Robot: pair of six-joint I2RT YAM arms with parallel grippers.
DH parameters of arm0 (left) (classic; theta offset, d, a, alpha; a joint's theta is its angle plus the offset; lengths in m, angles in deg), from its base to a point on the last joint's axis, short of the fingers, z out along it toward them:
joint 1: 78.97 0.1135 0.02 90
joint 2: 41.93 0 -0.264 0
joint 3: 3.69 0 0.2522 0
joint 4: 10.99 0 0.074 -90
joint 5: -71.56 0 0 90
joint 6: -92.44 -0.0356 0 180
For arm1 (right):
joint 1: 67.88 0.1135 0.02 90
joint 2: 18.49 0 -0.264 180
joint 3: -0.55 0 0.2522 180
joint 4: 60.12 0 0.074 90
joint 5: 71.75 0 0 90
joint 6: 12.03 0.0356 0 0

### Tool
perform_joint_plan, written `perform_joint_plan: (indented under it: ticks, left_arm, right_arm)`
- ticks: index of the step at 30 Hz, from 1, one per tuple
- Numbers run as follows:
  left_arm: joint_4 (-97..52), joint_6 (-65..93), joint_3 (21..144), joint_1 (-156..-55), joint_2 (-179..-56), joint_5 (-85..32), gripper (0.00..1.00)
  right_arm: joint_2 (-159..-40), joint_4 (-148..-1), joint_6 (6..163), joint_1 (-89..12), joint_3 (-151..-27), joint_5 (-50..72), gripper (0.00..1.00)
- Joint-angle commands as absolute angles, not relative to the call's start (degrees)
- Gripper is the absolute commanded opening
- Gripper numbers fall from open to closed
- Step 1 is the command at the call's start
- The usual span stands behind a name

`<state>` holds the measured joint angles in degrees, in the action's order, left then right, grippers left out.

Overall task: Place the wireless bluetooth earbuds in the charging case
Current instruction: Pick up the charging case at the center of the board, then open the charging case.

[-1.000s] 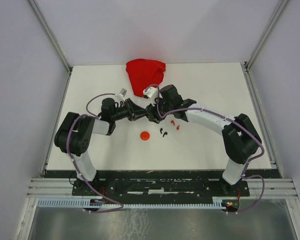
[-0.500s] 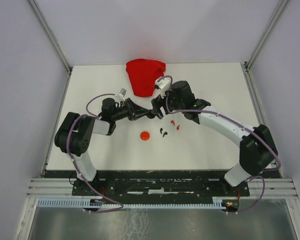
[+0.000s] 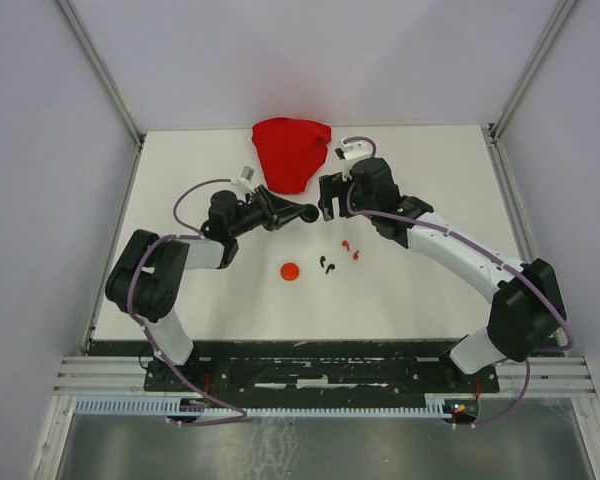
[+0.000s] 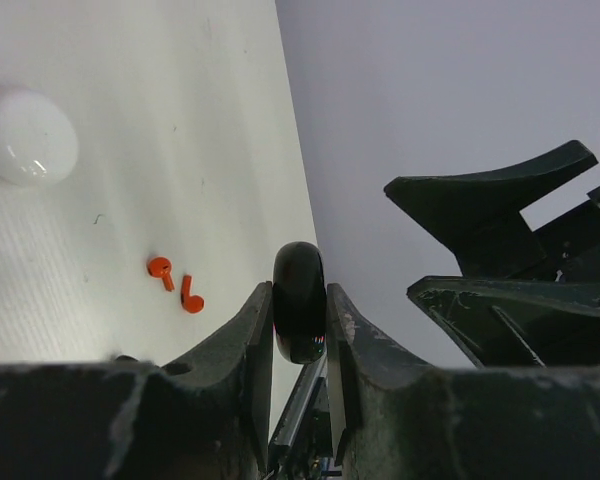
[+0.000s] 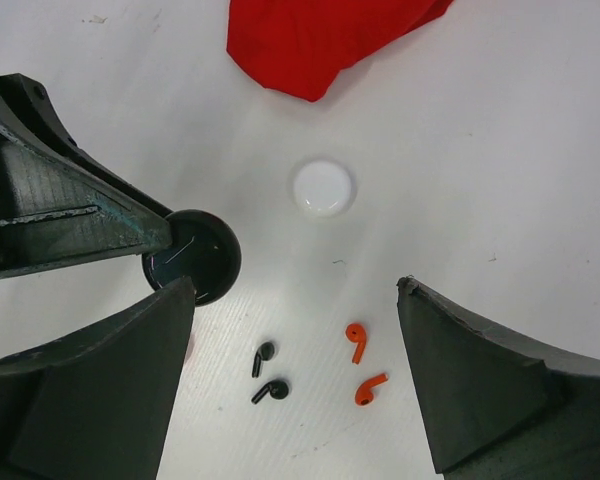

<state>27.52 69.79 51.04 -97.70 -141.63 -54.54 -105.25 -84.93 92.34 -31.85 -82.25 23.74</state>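
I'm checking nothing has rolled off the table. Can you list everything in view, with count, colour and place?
crumpled red cloth: one, red, far middle of the white table.
black stemmed earbuds: two, black, mid-table.
red stemmed earbuds: two, red, right of the black pair.
glossy white round case: one, white, between cloth and earbuds.
red round case: one, red, left of the black pair.
black round case: one, black, clamped in the left gripper.
left gripper: one, black, shut on the black case.
right gripper: one, black, open, empty, beside the black case.
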Motion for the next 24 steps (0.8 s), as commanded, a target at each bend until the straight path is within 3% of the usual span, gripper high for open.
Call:
perform_joint_plan:
  ticks: [1,24]
  left_arm:
    - [30.1,72.4,53.9,-99.3,-140.1,-52.0,0.03]
    - [34.5,76.7,53.6,-100.7,-140.7,-52.8,0.03]
  right_arm:
    - [-104.1,-83.2,95.2,-31.8,-81.5,26.3,0.90]
    - [-108.8,-83.4,95.8,-31.9,-80.4,27.3,0.91]
